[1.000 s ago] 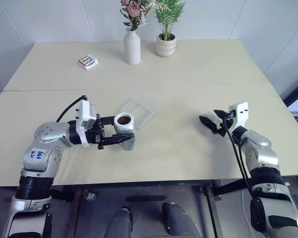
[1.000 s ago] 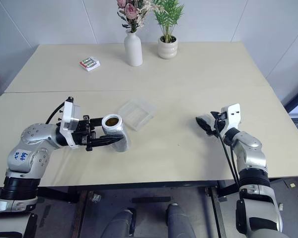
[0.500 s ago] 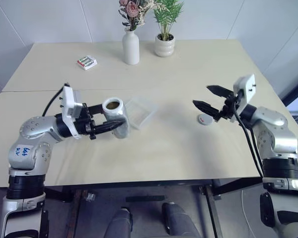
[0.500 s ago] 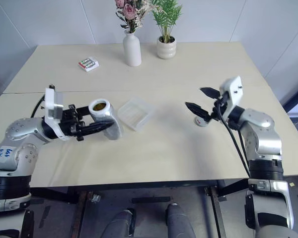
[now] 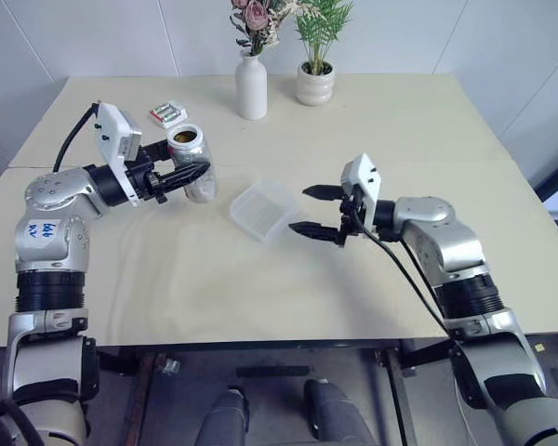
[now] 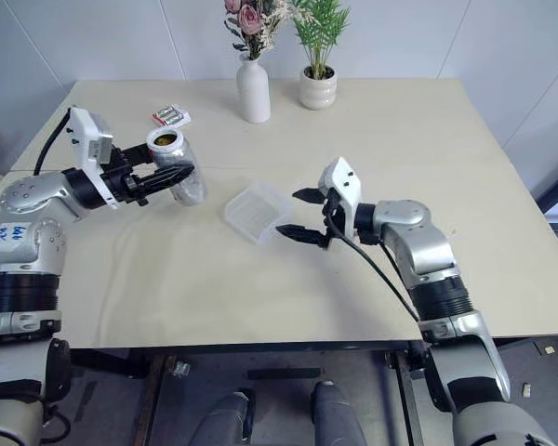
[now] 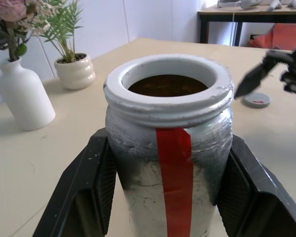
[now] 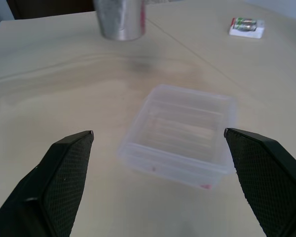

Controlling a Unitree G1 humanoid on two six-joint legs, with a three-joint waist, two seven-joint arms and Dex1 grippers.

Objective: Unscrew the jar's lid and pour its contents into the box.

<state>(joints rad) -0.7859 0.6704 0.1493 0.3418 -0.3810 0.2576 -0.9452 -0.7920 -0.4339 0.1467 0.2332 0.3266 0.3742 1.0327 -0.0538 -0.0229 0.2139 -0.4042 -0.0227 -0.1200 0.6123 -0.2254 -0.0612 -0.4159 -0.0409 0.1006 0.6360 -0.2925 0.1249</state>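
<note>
Both arms have shifted since the earlier frames: the left gripper [image 5: 181, 174] has carried the jar [image 5: 192, 156] up and away toward the far left of the bench [image 5: 372, 130], and the right gripper [image 5: 314, 210] has swung across from the right side to the box [image 5: 262, 209], leaving the lid behind.

Head views: the jar is open-mouthed and upright, clear of the bench surface, clenched between the left fingers. It hangs near the battery pack [image 5: 166, 114]. The box lies mid-bench, well apart from every edge. The right fingers are spread wide just beside its right side, not touching it. The white vase [image 5: 251, 85] and plant pot [image 5: 314, 84] stand near the far edge. Open bench lies to the right and toward the near edge.

Left wrist view: the fingers [image 7: 84, 182] grip the jar on both flanks; brown contents [image 7: 167, 85] show inside. The lid [image 7: 256, 99] lies on the bench beyond.

Right wrist view: the released fingers [image 8: 64, 173] flank the box without contact.
</note>
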